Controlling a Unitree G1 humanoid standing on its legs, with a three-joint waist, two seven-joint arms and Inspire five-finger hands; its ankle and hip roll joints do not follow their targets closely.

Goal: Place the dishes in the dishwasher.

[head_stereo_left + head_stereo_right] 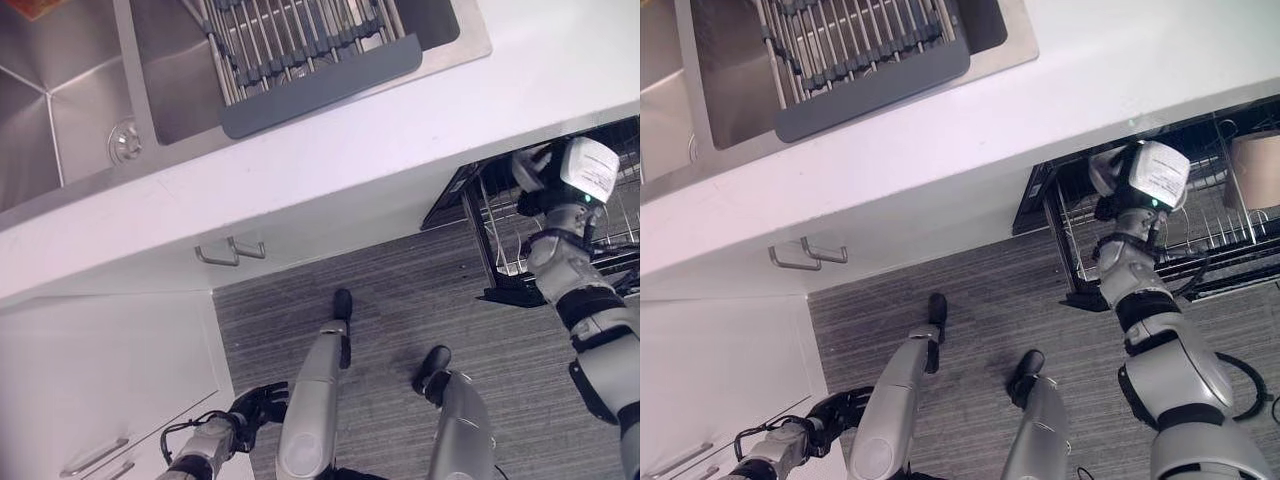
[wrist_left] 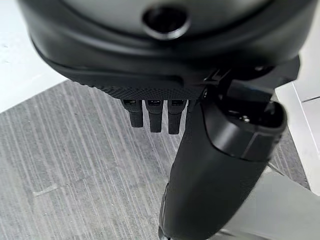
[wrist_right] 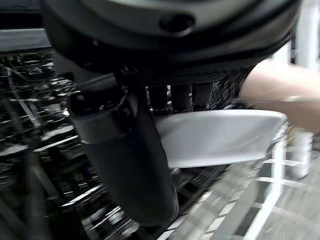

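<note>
Step in hand: loading. The right hand (image 1: 1118, 172) is over the pulled-out dishwasher rack (image 1: 1200, 225) with a white dish (image 3: 215, 136) pinched between its thumb and curled fingers, as the right wrist view shows.
Dish: pale, flat-looking, in the right hand just above the rack's wires; I cannot tell whether it touches them yet. A tan item (image 1: 1258, 168) sits in the rack beyond the hand; what it is I cannot tell.
Left hand: the left hand (image 1: 258, 405) hangs low, well away from the rack, beside the white cabinet front (image 1: 100, 370). Its fingers are nearly fully open and hold nothing; the left wrist view shows floor past them.
Next move: by my judgement, lower the dish into a slot between the rack's wires, keep it from tipping, then let go. The hand must come clear without snagging the wires.
Risk: the dish could slip or knock the wires if released too high.
Surface: a white countertop (image 1: 400, 130) runs above the rack; the rack comes out from under it.
Sink: a steel sink (image 1: 70, 110) is set in the countertop, with a dark-edged drying rack (image 1: 300, 50) laid across it.
Room: grey striped floor (image 1: 400, 320) below the rack; metal cabinet handles (image 1: 230, 252) on the cabinet under the countertop.
</note>
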